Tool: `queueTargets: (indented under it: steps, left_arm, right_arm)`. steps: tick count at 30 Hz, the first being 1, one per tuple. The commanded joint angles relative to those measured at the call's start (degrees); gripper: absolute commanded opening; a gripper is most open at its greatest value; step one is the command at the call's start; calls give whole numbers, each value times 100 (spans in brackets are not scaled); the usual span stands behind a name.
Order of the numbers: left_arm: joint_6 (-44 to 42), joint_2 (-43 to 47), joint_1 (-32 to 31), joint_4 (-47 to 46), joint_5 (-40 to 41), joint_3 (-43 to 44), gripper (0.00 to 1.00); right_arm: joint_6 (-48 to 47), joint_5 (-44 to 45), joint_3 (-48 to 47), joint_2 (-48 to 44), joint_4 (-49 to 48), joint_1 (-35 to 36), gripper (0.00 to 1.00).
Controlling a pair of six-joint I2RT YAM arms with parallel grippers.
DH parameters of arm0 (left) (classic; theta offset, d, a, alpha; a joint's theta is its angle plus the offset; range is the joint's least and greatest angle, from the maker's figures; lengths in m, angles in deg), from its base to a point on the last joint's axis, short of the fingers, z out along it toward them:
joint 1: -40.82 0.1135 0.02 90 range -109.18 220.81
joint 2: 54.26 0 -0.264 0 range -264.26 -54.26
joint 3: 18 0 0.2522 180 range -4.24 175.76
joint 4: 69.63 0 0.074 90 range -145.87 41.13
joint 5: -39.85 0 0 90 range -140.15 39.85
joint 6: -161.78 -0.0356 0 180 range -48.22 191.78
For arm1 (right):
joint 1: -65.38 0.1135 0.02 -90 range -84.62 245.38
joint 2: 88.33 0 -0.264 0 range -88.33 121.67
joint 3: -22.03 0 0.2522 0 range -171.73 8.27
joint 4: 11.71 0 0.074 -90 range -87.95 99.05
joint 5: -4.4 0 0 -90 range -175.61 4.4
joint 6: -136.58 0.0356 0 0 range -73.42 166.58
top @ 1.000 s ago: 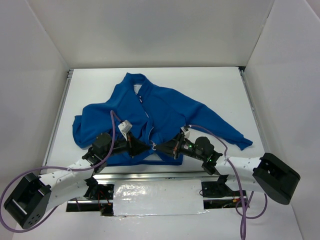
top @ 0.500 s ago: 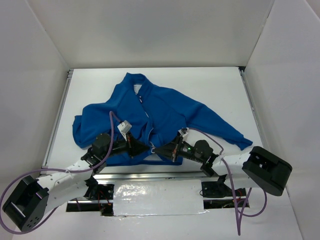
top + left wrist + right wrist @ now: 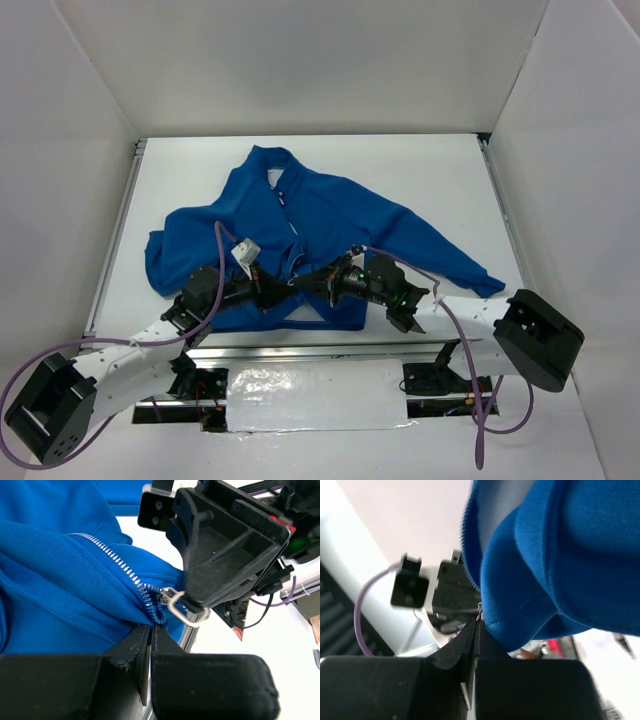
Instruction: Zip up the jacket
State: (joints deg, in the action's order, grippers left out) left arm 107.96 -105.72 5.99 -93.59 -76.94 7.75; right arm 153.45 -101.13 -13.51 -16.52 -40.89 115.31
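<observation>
At the near edge of the table (image 3: 440,170), the left gripper (image 3: 151,628) pinches the jacket (image 3: 330,225) hem tight so the right gripper (image 3: 192,603), squeezing the zipper pull (image 3: 177,613), can slide it up.

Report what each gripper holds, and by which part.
The left gripper pinches the jacket by its bottom hem, right under the zipper pull. The right gripper pinches that pull's metal ring.

Soft matt fleece jacket (image 3: 330,215); shiny metal zipper pull (image 3: 176,614).
</observation>
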Motion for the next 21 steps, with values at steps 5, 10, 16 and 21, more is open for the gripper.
queueTargets:
  steps: [5,10,16,21]
  left_arm:
    - [-252,-21,-182,-96,-116,-4,0]
    - [-252,-198,-235,18,-38,119,0]
    - [-340,92,-235,554,261,277,0]
    - [-428,215,-235,950,358,366,0]
  right_arm:
    - [1213,1016,-680,-386,1570,-27,0]
    - [154,588,-494,-238,78,-133,0]
    - [-1438,-1030,-819,351,365,-212,4]
    - [-2502,-1234,-731,124,996,-221,22]
